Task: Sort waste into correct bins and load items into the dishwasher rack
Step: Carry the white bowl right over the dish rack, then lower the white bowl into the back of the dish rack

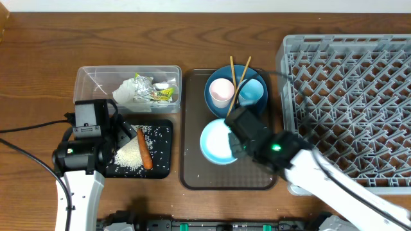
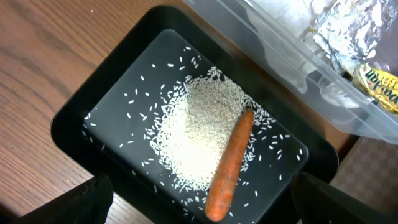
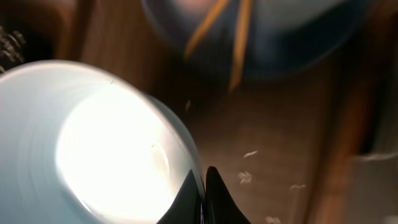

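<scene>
Pinched at the rim, the white bowl (image 1: 215, 142), by the right gripper (image 3: 202, 188). Fingertips pressed together on the wall, one inside and one outside. Bright inside. Seen against the brown serving tray (image 1: 192, 173) at mid-bench, toward the near edge. Resting on the tray or raised off it: cannot tell. Scattered on the tray floor beside the bowl in the right wrist view, a few pale grains.

Farther back on the same tray, toward the far edge, the blue plate (image 1: 210, 102). Standing on it mouth up, the pinkish-white cup (image 1: 222, 90) on the left and the light blue cup (image 1: 252, 92) on the right. Laid across the plate between the cups, the wooden chopsticks (image 1: 239, 78), meeting in a narrow V.

Along the right edge of the bench, just beside the serving tray, the dishwasher rack (image 1: 359, 96), grey, with a lattice of dividers.

Toward the left edge, in the far half, the clear plastic box (image 1: 90, 80). Lying inside it, the crumpled white paper (image 1: 131, 90) and the yellow-green wrapper (image 1: 164, 95).

Directly nearer than the box, the black tray (image 2: 74, 118). Heaped in its middle, with strays all around, the rice (image 2: 199, 134). Lying slantwise along the heap's edge, the carrot (image 2: 229, 167).

Hovering over the black tray, the left gripper (image 1: 126, 133), fingers spread wide apart and clear of the carrot and rice.
</scene>
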`<action>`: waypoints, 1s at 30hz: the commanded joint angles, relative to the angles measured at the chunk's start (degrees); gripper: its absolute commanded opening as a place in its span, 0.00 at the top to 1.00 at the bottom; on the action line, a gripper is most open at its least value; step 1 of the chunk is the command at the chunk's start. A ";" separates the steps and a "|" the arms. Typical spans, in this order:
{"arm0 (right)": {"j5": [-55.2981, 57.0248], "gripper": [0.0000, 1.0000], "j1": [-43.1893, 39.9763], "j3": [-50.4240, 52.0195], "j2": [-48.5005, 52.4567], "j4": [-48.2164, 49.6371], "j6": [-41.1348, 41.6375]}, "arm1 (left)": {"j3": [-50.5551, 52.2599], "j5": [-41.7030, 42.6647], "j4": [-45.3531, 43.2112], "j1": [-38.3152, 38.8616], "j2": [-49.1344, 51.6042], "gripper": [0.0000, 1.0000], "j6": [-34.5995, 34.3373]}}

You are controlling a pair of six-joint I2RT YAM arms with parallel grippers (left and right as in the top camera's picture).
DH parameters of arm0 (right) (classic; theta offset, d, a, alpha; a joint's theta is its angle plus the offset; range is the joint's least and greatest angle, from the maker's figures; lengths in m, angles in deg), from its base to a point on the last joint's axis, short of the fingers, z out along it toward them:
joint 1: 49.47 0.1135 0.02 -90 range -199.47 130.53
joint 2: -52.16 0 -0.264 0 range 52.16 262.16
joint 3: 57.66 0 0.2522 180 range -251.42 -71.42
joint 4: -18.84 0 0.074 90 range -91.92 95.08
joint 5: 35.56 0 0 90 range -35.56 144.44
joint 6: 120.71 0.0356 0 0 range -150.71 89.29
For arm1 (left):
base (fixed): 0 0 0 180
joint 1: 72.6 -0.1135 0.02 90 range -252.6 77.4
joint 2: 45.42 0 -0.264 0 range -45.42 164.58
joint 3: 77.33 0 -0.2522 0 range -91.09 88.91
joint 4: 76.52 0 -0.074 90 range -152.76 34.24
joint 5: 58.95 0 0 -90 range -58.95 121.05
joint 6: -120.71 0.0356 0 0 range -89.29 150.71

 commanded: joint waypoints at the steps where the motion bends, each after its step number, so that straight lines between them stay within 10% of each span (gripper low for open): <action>1: 13.99 0.99 -1.05 -4.90 -4.42 -3.32 -10.64 | 0.26 -0.07 0.15 -0.33 0.07 0.05 -0.02; 9: 41.88 0.99 -14.69 -5.40 -7.87 4.42 -33.38 | 0.26 -0.07 0.15 -0.33 0.07 0.01 -0.02; 20: 44.11 0.99 -44.02 -5.40 4.31 50.14 -61.81 | 0.26 -0.07 0.15 -0.33 0.07 0.00 -0.02; 30: 48.11 0.99 -53.13 -5.40 24.76 73.81 -69.90 | 0.26 -0.07 0.15 -0.33 0.07 0.00 -0.02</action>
